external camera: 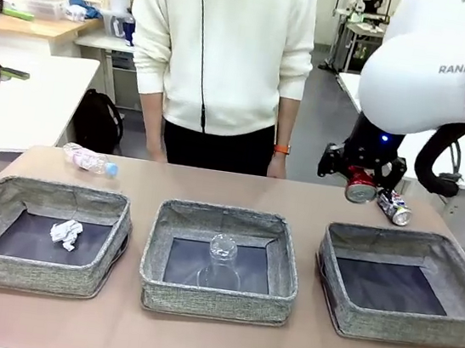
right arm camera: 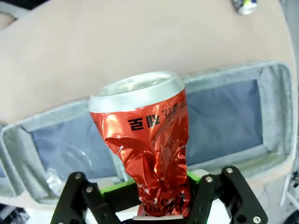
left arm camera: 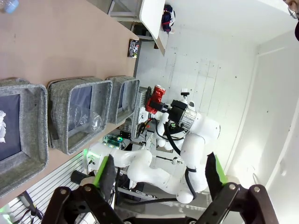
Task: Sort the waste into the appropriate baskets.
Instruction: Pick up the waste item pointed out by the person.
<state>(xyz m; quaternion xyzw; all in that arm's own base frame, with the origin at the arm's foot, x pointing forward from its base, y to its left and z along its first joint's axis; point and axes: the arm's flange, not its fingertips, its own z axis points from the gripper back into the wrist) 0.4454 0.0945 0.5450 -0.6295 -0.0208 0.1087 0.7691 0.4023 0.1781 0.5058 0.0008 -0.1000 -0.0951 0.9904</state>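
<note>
Over the tan surface [external camera: 213, 190], past the right basket's [external camera: 453, 321] far rim, the right pincer [right arm camera: 154, 198] grips the crumpled red can [external camera: 360, 188] by one end (probably light, thin-walled, easily dented), while the left pincer [left arm camera: 159, 173] gapes empty.

Top edge crops the dark blue can [right arm camera: 244, 5].

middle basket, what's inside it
A single clear plastic cup rests on the dark bottom of the middle basket. The strip of floor just behind its near wall is covered in the front view, so anything small there cannot be told.
</note>
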